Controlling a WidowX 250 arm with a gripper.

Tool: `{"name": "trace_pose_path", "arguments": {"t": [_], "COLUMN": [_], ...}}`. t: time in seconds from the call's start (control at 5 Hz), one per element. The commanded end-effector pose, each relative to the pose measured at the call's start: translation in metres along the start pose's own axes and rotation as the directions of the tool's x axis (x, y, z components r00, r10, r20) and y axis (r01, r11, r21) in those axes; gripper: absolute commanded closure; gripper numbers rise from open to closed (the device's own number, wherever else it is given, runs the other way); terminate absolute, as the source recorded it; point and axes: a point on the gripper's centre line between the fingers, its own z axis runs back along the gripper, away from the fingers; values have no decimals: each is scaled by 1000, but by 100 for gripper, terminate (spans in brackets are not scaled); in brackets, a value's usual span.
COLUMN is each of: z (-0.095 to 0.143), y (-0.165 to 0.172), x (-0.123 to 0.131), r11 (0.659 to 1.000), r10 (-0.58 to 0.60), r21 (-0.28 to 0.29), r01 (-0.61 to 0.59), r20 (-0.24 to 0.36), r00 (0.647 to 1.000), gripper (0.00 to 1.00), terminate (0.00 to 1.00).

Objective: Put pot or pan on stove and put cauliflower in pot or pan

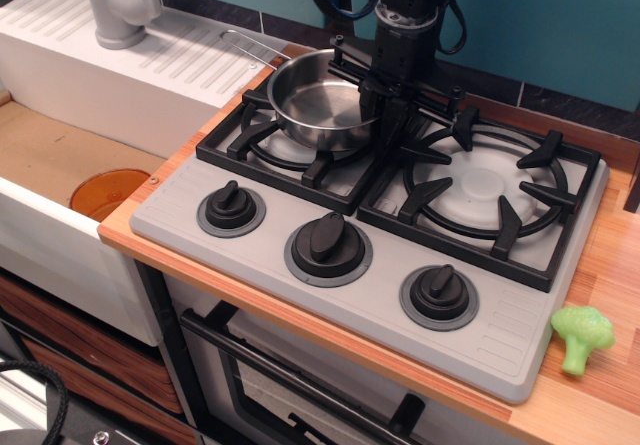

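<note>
The shiny steel pan (315,100) is over the left burner grate (245,145) of the grey stove (385,300). Its wire handle (248,47) points back left, toward the sink. My gripper (383,130) comes down from above and is shut on the pan's right rim, between the two burners. I cannot tell whether the pan rests on the grate or hangs just above it. The pan looks empty. The light-green cauliflower (582,337) lies on the wooden counter at the front right, far from the gripper.
The right burner (487,185) has nothing on it. Three black knobs (328,243) line the stove's front. A white sink with drainboard (120,80) and a grey faucet (118,5) stand to the left. An orange disc (108,193) lies in the basin. The counter edge (590,420) is close to the cauliflower.
</note>
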Motion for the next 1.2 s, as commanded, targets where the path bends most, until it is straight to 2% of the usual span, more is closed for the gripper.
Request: {"name": "trace_pose_path", "arguments": {"t": [0.0,0.2,0.4,0.8,1.0], "z": [50,72,86,88,80], "y": [-8,-22,-43,-77,-92], "x": [6,-1,-4,-3,-4], "r11": [1000,999,998,996,995], "r10": [13,27,51,75,79], "r21": [12,23,32,58,63], "r01": [-14,-27,-50,-74,-79], "r20": [30,-16,-34,-18,4], "r00": [999,1000,998,997,997], "gripper": [100,100,100,100,100], "terminate": [0,0,0,0,0]}}
